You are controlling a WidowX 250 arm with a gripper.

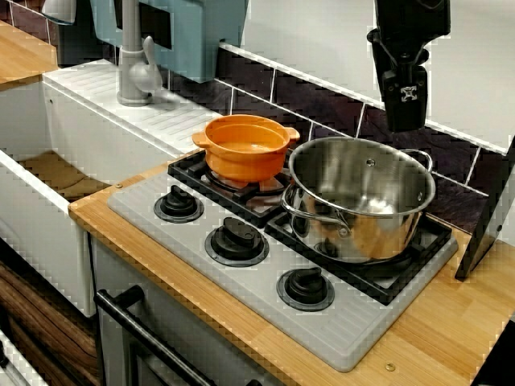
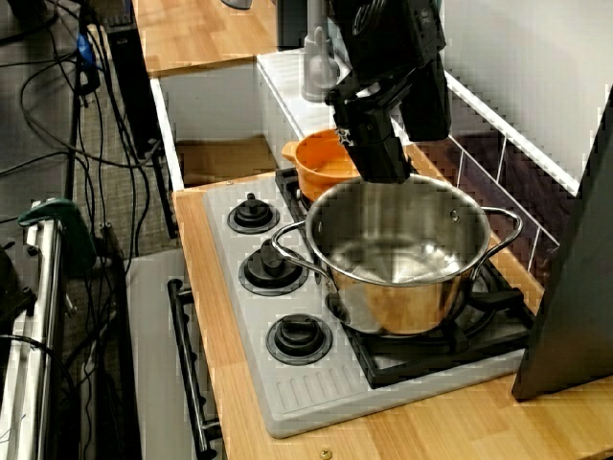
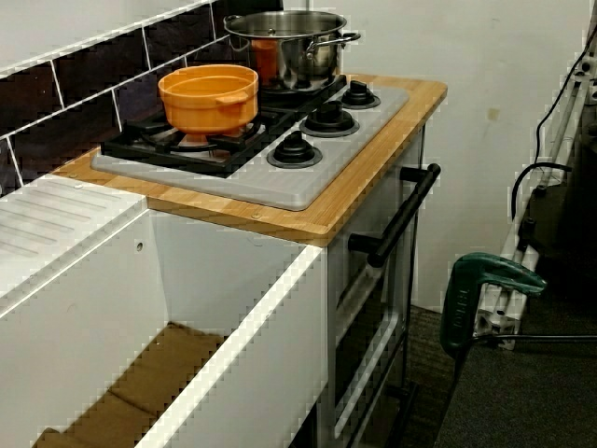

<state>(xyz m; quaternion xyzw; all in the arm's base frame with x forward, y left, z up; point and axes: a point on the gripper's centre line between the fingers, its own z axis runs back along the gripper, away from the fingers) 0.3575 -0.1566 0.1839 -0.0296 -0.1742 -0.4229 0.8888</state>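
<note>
Front view: the end effector [image 1: 404,121] hangs down from the top edge. It is clear of everything, above the back rim of the steel pot [image 1: 358,197] at about 1 o'clock from the pot's middle.
End effector: a dark block pointing down at a slight tilt with nothing in its grasp. The view along the hob shows its fingers parted.
View along the hob: the end effector stands before the gap between the two pots. Its tip is just above the steel pot's rim at 11 o'clock and does not touch it.
Steel pot: upright, lidless and shiny, with two loop handles. It sits on the black grate [image 1: 386,281] at the 3 o'clock end of the hob.
Orange pot [image 1: 245,149]: upright and lidless, on the neighbouring grate at 10 o'clock from the steel pot in the front view. It is just beside the steel pot, and I cannot tell whether the two touch.
Knobs [image 1: 236,237]: three black dials in a row on the grey hob plate [image 1: 201,269], at 7 o'clock from the pots.
Tabletop [image 1: 451,330]: light wood, carrying the hob.
Sink [image 1: 40,209]: a white basin at 9 o'clock from the hob, with a grey faucet [image 1: 133,68] at 11 o'clock.
View from the sink end: both pots stand at 12 o'clock. A black oven handle [image 3: 403,210] runs below the tabletop edge, and a green clamp [image 3: 485,285] sits at 4 o'clock.
</note>
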